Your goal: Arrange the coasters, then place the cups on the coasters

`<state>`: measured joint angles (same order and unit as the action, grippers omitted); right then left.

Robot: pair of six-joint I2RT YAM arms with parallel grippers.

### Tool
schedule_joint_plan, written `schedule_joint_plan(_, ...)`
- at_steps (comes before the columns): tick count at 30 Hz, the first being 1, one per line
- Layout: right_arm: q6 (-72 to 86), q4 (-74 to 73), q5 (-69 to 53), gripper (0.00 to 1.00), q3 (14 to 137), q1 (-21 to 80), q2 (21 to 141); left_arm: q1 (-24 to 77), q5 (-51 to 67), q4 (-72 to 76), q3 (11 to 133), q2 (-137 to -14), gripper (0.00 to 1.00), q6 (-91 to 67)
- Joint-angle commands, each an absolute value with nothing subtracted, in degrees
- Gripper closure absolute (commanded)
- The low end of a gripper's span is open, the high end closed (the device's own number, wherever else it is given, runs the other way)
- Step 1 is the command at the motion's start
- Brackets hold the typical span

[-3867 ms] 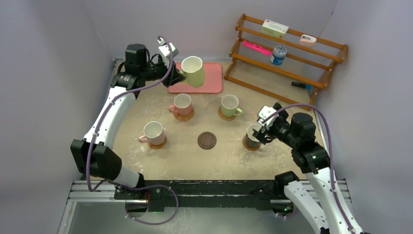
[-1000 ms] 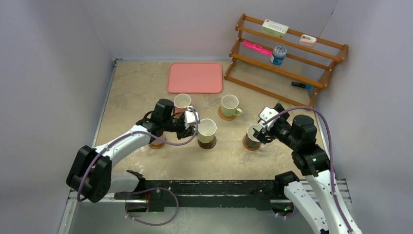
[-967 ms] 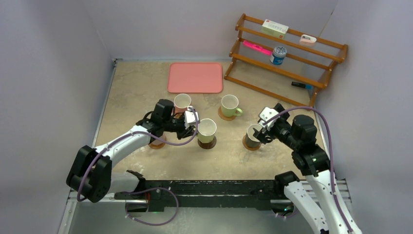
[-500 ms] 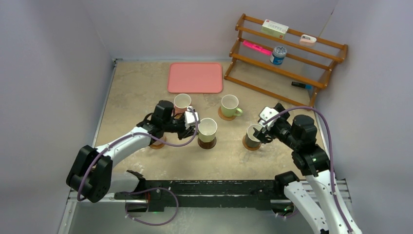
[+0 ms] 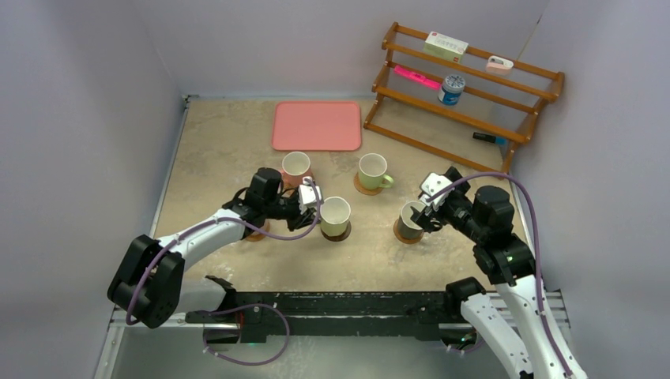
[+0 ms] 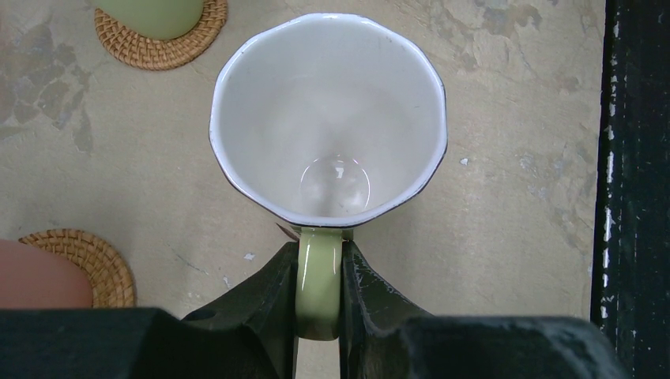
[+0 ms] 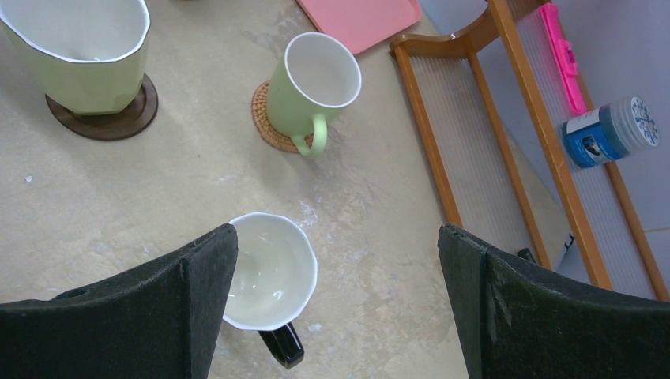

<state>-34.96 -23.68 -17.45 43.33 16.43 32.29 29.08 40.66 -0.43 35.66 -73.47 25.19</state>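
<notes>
One pale-green faceted mug (image 6: 328, 118), white inside, standing on dark coaster (image 7: 118, 126).

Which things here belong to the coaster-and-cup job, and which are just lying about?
Job:
- yellow cup, clamped by the left gripper
- green cup
- pink cup
- black cup
- dark coaster
- woven coasters

Lying about:
- tray
- rack
- can
- marker
- box

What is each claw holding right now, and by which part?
The left gripper pinches the pale yellow mug by its handle. The right gripper is open and holds nothing; the black mug sits below it.
</notes>
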Motion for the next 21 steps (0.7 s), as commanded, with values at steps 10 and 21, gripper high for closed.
schedule_joint_plan(10, -35.2, -22.7, -17.1, 0.02, 43.0, 16.2, 32.5, 29.6, 43.8, 8.7, 35.2, -71.5, 1.0, 22.5)
schedule_joint_plan(21, -35.3, -22.7, -17.1, 0.02, 42.8, 16.3, 32.5, 29.6, 44.0, 10.4, 34.4, -71.9, 1.0, 21.4)
